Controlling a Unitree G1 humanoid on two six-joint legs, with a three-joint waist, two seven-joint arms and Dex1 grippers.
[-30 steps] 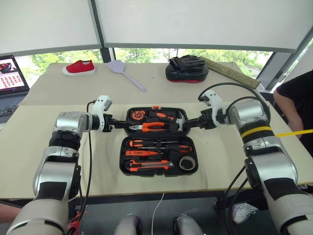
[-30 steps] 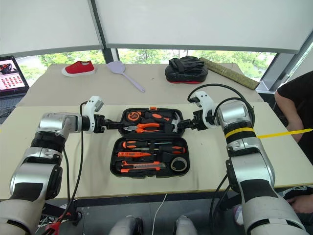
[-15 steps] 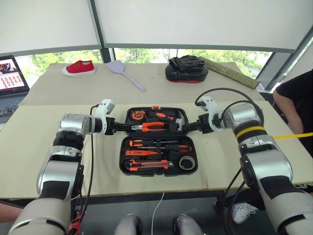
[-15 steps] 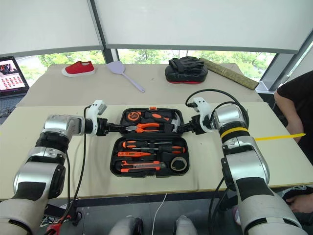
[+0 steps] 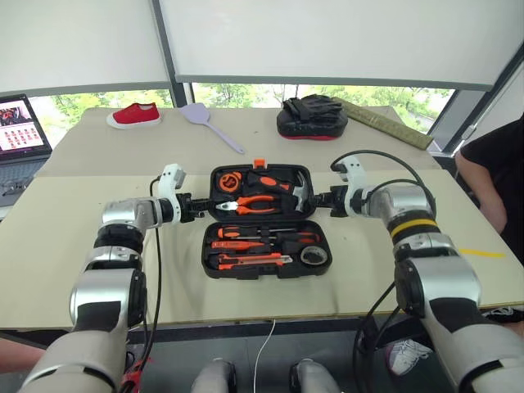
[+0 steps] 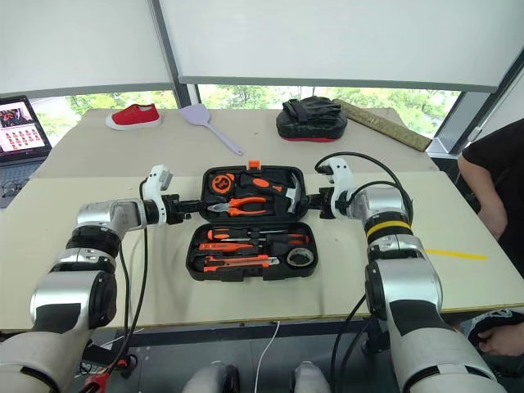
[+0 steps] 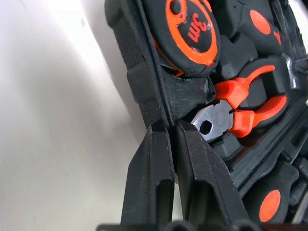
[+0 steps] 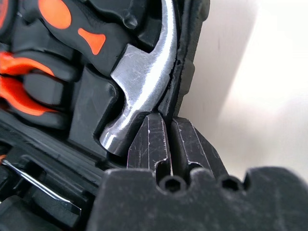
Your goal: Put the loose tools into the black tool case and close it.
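Note:
The black tool case (image 5: pixel 266 275) lies open in the middle of the near table. Its near half holds the loose tools: screwdrivers (image 5: pixel 246 233), a utility knife (image 5: pixel 250 260) and a grey tape roll (image 5: pixel 311 255). Its far half, the lid, carries a tape measure (image 7: pixel 190 29), pliers (image 5: pixel 255 204) and a hammer (image 8: pixel 139 77). My left gripper (image 5: pixel 201 210) is shut on the lid's left edge, its fingers (image 7: pixel 154 159) pinching the rim. On the opposite side, my right gripper (image 5: pixel 315 199) is shut on the lid's right edge beside the hammer head, fingers (image 8: pixel 149 139) together.
On the far table lie a red shoe (image 5: pixel 133 115), a lilac spatula (image 5: pixel 209 121), a black padded mitt (image 5: pixel 315 116) and a tan roll (image 5: pixel 385 121). A laptop (image 5: pixel 20 127) stands at far left. A person (image 5: pixel 491 172) stands at the right edge.
Both grippers went from open to shut on the lid's side edges, and their wrists have levelled out. The lid looks tipped up a little at its far side.

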